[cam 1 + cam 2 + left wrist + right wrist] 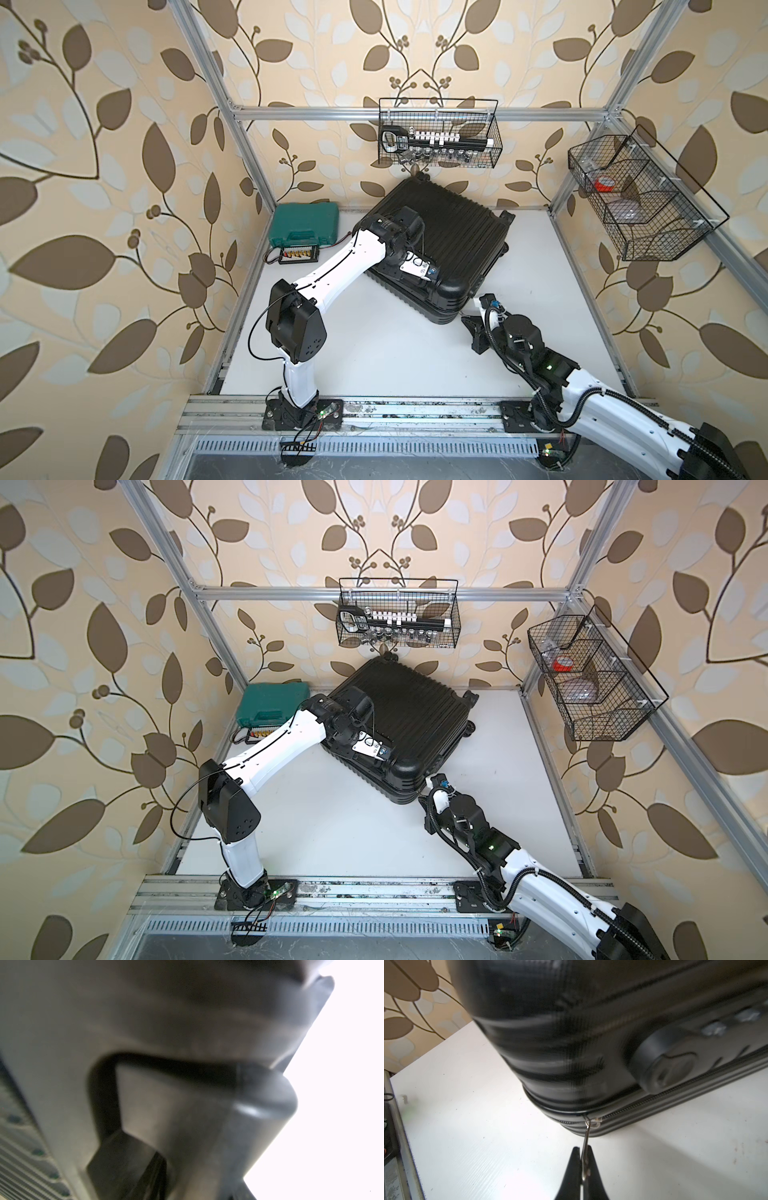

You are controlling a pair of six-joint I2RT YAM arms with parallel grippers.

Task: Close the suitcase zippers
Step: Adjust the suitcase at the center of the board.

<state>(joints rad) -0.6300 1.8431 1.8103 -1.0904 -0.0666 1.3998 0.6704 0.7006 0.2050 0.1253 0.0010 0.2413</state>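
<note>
The black ribbed suitcase (453, 224) lies flat on the white table (374, 340), seen in both top views. My right gripper (584, 1153) is at its near corner, shut on a thin metal zipper pull (586, 1134). The pull hangs from the slider on the zipper track (654, 1101) running along the seam. In a top view, my right gripper (467, 322) sits low beside that corner. My left gripper (428, 277) is closed on the carry handle at the suitcase's front-left edge. The left wrist view shows mostly the blurred handle close up, so its jaws are hidden.
A teal tool case (305, 224) and a small tray of coloured bits (298, 253) stand at the back left. Wire baskets hang on the back rail (438, 133) and on the right frame (636, 199). The arm bases sit on the front rail.
</note>
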